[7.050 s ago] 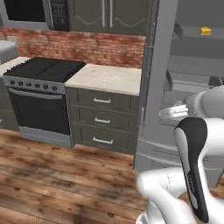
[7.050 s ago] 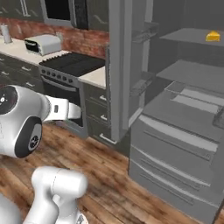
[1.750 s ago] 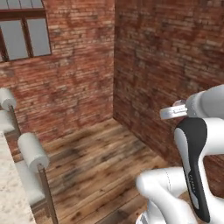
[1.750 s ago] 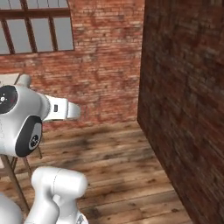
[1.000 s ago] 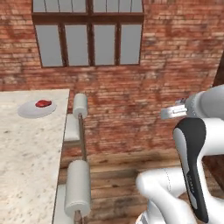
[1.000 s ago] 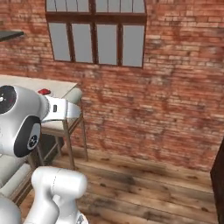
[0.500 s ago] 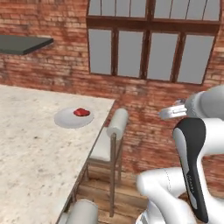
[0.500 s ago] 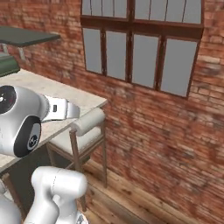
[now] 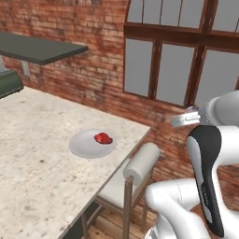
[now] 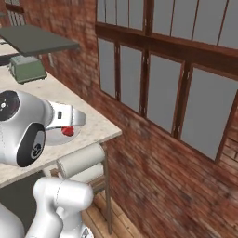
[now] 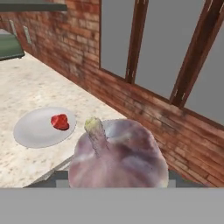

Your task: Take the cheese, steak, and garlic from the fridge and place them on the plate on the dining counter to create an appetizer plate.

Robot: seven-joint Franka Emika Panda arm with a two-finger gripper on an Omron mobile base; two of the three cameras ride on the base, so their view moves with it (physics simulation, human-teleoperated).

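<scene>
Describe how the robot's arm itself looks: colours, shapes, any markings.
The arm is glossy white with rounded, tube-like segments. A long black oval panel with faint grey lettering runs down one link, and a black round joint cap carries a small grey mark. The link towards the hand is light grey with small dark details.

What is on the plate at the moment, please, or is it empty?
Not empty: the plate holds only the steak, seen red on it in the hand view too. The garlic is not on it.

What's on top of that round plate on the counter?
A small red steak lies on the plate. Nothing else shows there; the plate beneath the meat is covered.
</scene>
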